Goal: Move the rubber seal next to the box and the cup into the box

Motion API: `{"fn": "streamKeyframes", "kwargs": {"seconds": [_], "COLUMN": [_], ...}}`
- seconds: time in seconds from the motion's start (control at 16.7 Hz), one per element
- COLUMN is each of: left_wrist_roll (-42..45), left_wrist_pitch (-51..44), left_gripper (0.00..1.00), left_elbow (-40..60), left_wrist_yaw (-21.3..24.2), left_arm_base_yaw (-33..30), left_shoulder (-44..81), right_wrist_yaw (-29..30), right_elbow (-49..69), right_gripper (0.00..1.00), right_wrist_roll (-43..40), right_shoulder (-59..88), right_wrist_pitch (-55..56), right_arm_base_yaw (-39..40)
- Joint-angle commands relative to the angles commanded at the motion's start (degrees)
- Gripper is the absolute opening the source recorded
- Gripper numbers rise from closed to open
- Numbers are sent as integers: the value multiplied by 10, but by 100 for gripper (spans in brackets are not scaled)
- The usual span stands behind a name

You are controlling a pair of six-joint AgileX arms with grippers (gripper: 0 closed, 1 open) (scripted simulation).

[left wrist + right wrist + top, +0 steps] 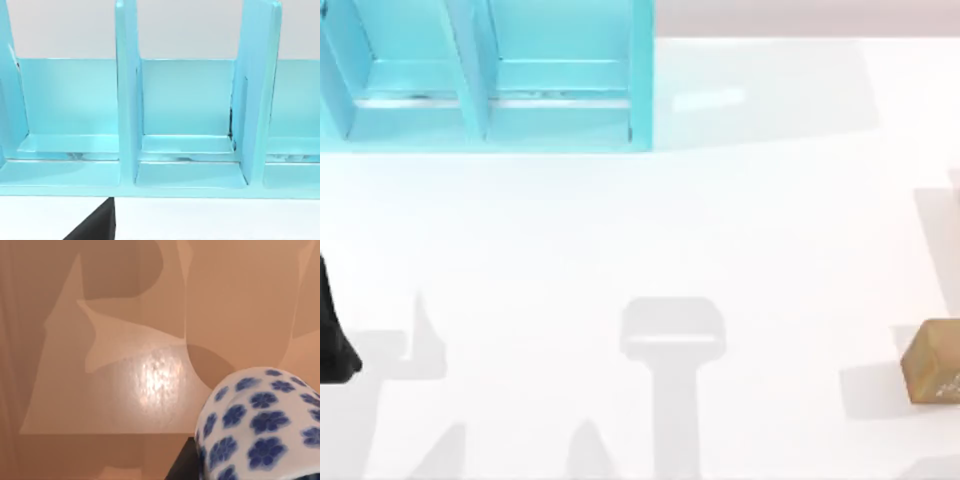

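Right wrist view: cup (260, 425) close against right arm; pincer state unclear; left arm (332, 335) parked.

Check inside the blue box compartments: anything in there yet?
Nothing seen in them. In the top view the box shows two bare compartments; the left wrist view shows bare floors too. Parts beyond the frame edges can't be checked. The rubber seal sits at the table's right edge.

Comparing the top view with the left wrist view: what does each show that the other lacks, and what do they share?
Top view alone: the rubber seal lying at the table's right edge, far from the box, and arm shadows on the white surface. Left wrist view alone: a close look into the box's compartments and dividers. Shared: the blue box, the white table and a dark part of the left arm.
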Motion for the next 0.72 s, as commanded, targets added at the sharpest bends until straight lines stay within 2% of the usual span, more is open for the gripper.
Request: {"fn": "streamKeyframes", "kwargs": {"seconds": [0.66,0.72], "left_wrist_roll": [0,0], "left_wrist_pitch": [0,0], "left_gripper": [100,100], "left_elbow": [0,0], "left_wrist_yaw": [0,0], "left_arm_base_yaw": [0,0], "left_shoulder": [0,0], "right_wrist_yaw": [0,0], "right_elbow": [0,0], "right_gripper": [98,100], "right_wrist_roll": [0,0], "right_shoulder": [0,0], "right_wrist_pitch": [0,0], "right_arm_base_yaw": [0,0]}}
